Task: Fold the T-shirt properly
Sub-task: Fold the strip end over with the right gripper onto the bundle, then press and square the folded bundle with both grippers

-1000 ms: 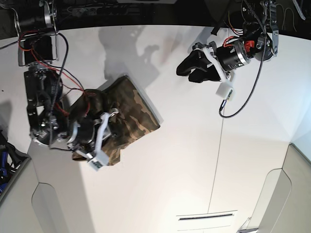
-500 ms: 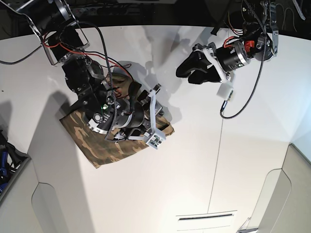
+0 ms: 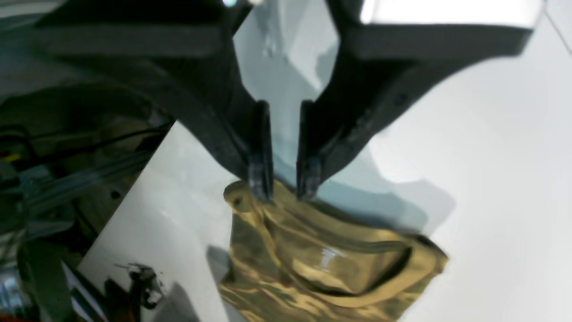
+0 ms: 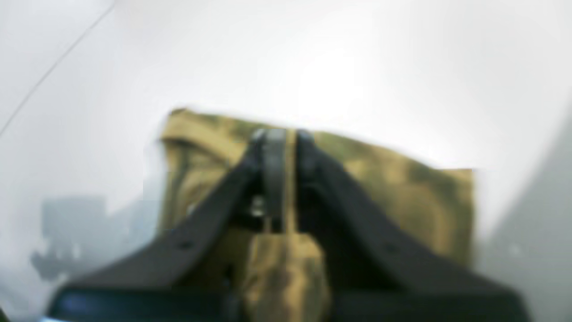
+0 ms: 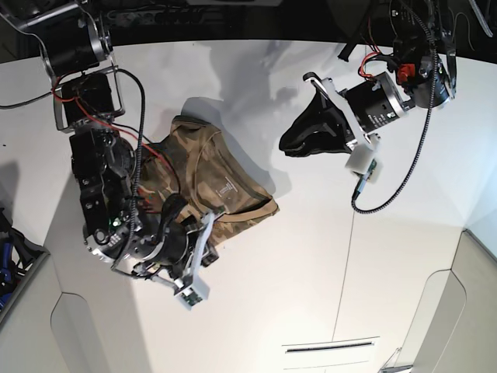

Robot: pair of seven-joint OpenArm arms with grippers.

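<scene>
The camouflage T-shirt (image 5: 210,167) lies bunched on the white table left of centre, with its collar and pale label (image 5: 226,187) facing up. It also shows in the left wrist view (image 3: 330,264) and, blurred, in the right wrist view (image 4: 402,192). My right gripper (image 5: 175,211) is at the shirt's lower left edge. In the right wrist view this gripper (image 4: 286,134) is shut on a strip of the fabric. My left gripper (image 5: 289,145) hovers right of the shirt, apart from it. Its jaws (image 3: 283,190) are almost together and hold nothing.
The white table (image 5: 311,256) has a thin seam (image 5: 345,256) running down its right part and a dark slot (image 5: 330,347) near the front. A black cable (image 5: 388,175) loops below the left arm. The table's left edge and dark clutter (image 3: 67,179) lie beyond the shirt.
My right arm swung from the lower left over the shirt and back, dragging the fabric. The shirt now reaches farther right with the collar exposed. My left gripper tilted slightly.
</scene>
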